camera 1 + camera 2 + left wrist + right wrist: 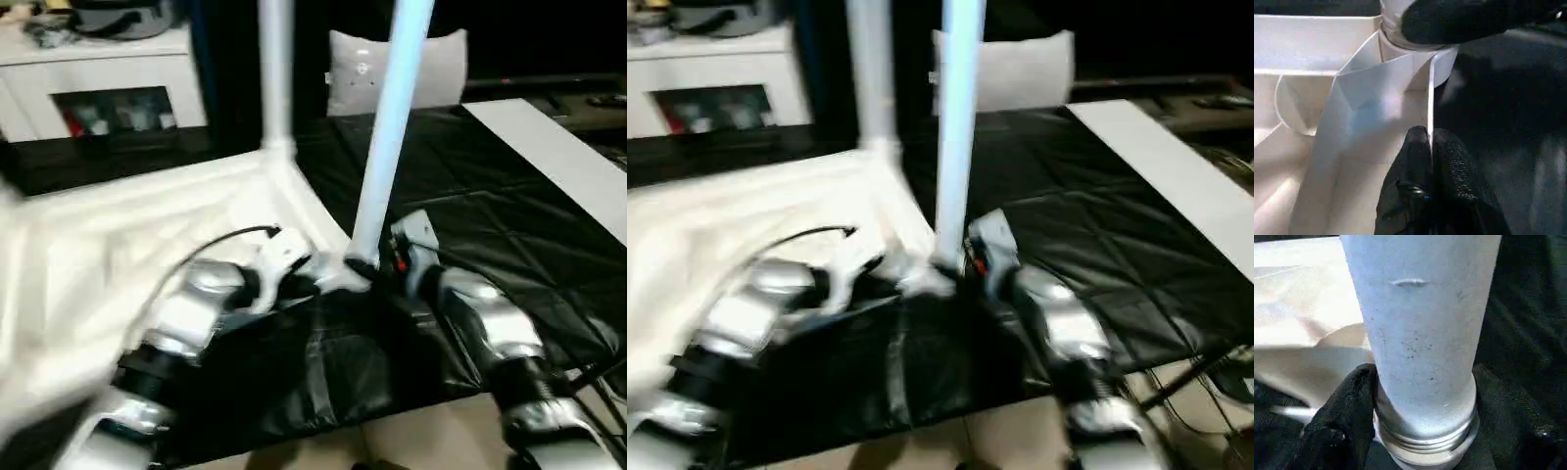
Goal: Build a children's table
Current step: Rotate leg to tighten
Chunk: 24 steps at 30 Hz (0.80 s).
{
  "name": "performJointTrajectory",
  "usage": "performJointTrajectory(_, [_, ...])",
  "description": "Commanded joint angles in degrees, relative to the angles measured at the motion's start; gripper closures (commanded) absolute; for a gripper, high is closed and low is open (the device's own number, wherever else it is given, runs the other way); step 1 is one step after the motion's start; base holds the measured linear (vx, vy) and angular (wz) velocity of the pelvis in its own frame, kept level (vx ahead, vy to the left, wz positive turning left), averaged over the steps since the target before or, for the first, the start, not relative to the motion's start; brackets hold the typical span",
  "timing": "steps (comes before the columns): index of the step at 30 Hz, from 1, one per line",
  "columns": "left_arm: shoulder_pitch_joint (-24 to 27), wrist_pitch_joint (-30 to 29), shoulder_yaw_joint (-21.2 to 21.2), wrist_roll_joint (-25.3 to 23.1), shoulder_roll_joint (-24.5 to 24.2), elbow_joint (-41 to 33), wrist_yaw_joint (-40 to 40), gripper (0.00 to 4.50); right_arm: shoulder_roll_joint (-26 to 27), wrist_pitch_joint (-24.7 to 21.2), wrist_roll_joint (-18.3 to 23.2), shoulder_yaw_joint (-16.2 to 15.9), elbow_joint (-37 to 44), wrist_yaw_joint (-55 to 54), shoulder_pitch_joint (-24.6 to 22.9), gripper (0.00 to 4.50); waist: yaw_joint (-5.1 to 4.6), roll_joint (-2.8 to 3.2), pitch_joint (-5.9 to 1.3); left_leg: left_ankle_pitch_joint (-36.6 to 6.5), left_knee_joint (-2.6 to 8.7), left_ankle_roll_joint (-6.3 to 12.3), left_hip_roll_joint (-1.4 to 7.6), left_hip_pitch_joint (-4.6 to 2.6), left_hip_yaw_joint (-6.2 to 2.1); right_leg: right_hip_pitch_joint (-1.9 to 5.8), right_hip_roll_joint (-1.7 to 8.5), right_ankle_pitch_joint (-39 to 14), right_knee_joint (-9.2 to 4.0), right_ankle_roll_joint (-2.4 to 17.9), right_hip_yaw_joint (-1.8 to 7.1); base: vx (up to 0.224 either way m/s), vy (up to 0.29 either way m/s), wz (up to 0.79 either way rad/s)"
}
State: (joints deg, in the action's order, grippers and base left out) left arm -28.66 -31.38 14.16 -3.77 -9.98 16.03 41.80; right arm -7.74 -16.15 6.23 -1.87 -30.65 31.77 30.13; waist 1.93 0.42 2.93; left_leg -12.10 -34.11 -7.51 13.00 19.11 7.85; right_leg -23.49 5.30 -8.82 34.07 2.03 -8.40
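The children's table lies upside down on a black mat: its white tabletop (118, 245) shows its ribbed underside. One white leg (277, 78) stands upright in the far corner socket. A second leg (392, 127) stands in the near corner socket (1415, 54). My right gripper (1425, 401) is shut on this leg just above its ringed base, one black finger on each side. My left gripper (1429, 137) is shut on the thin rim wall of the tabletop (1352, 98), right beside that socket. Both grippers meet at the near corner, left gripper (289, 279) and right gripper (377, 264).
A white cabinet (98, 69) stands at the back left and a white cushion (431, 64) behind the legs. A long white board (558, 157) lies on the black mat (470, 196) to the right. The mat's front edge meets the pale floor (392, 441).
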Motion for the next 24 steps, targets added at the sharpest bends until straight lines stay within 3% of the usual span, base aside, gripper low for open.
performJointTrajectory(1, [-1.3,0.5,-0.65,0.76,2.66,-4.27,-3.21,4.5,3.63,-0.25,1.17,-3.42,0.6,3.1,0.44,1.5,0.56,-0.37,-4.31,-5.52,3.43,4.4,-0.6,1.41,1.28,4.16,2.58,-18.55,-4.48,6.71,2.92,0.0,0.0,0.0])
performJointTrajectory(3, [-0.97,0.21,-0.17,0.49,2.63,-4.99,-2.84,4.5,3.26,1.25,0.49,-3.27,1.19,3.39,-0.06,1.15,0.87,-0.25,-4.7,-1.19,3.25,5.6,-0.46,1.69,1.18,4.3,2.5,-11.18,-3.34,9.08,3.21,0.0,0.0,0.0])
performJointTrajectory(5, [-0.88,0.14,-0.01,0.11,2.34,-5.17,-2.72,4.5,3.26,1.18,0.64,-2.94,1.23,3.49,-0.12,1.1,0.85,-0.3,-4.77,0.35,3.13,6.47,-0.44,1.81,1.17,4.34,2.47,-7.23,-2.81,10.71,3.32,0.0,0.0,0.0])
performJointTrajectory(6, [-0.82,-0.01,0.11,-0.13,1.82,-5.28,-2.99,4.5,3.09,1.42,0.78,-2.61,1.16,3.44,-0.2,0.86,0.85,-0.22,-4.68,0.3,3.12,6.97,-0.4,1.77,1.23,4.25,2.48,-6.62,-2.81,11.43,3.34,0.0,0.0,0.0])
performJointTrajectory(10, [-0.59,0.46,0.25,0.05,0.27,-5.46,-2.6,4.5,2.09,2.3,1.65,-2.3,2.33,4.4,-1.1,0.7,0.82,-0.15,-4.5,-1.92,3.18,6.89,-0.43,1.76,1.37,4.31,2.6,-8.98,-3.17,11.35,3.35,0.0,0.0,0.0])
performJointTrajectory(11, [-0.45,1.03,0.46,0.21,-0.37,-5.54,-1.67,4.5,1.44,2.58,1.85,-2.35,3.04,5.37,-1.61,0.42,0.92,-0.13,-4.45,-2.53,3.22,6.67,-0.42,1.68,1.38,4.3,2.63,-9.79,-3.31,11.04,3.35,0.0,0.0,0.0])
performJointTrajectory(17, [0.26,4.42,1.71,1.07,-4.04,-5.38,4.56,4.5,-3.14,5.28,2.98,-2.49,6.05,12.55,-4.14,0.03,1.28,-0.08,-4.42,-3.48,3.27,6.66,-0.28,1.58,1.37,4.23,2.61,-9.83,-3.32,10.96,3.42,0.0,0.0,0.0])
performJointTrajectory(24, [0.29,10.45,4.72,3.06,-11.3,-2.81,17.87,4.5,-12.33,8.85,4.38,-4.02,9.09,27.27,-6.91,0.03,2.14,0.37,-4.28,-5.75,3.32,6.65,-0.29,1.42,1.39,4.16,2.54,-11.88,-3.62,10.39,3.34,0.0,0.0,0.0])
